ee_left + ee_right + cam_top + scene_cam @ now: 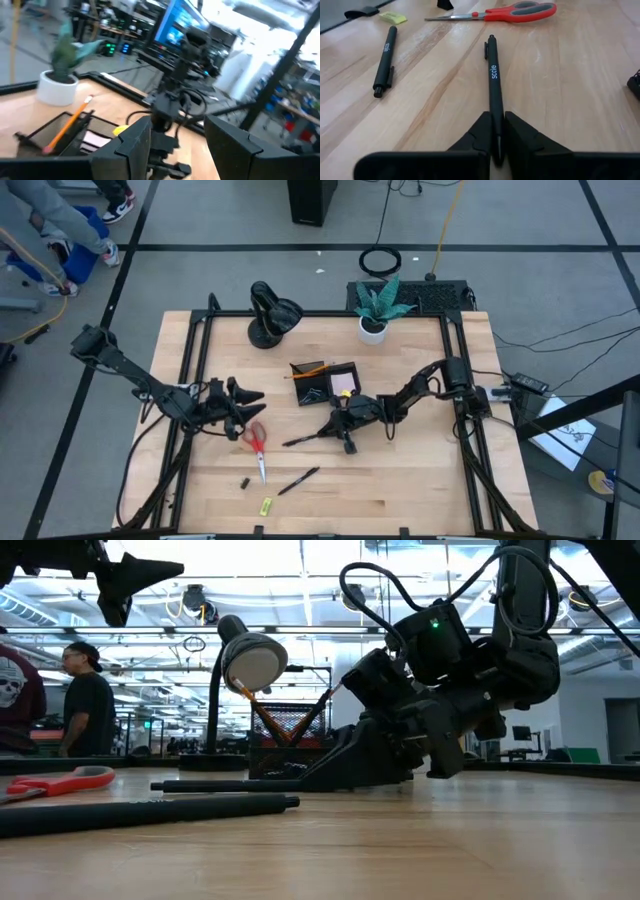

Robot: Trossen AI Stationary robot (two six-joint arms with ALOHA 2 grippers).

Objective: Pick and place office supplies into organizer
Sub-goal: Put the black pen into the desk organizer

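Right pincer [496,131] pinches the very end of a black pen [493,75] lying on the worktop [580,90] near the organizer [327,383]; so short a hold might let it swing or slip when lifted.

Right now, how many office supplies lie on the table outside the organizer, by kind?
Pens: 2, a loose pen and a gripped pen in the right gripper
Scissors: 1
Clip: 1
Yellow-green piece: 1
Total: 5
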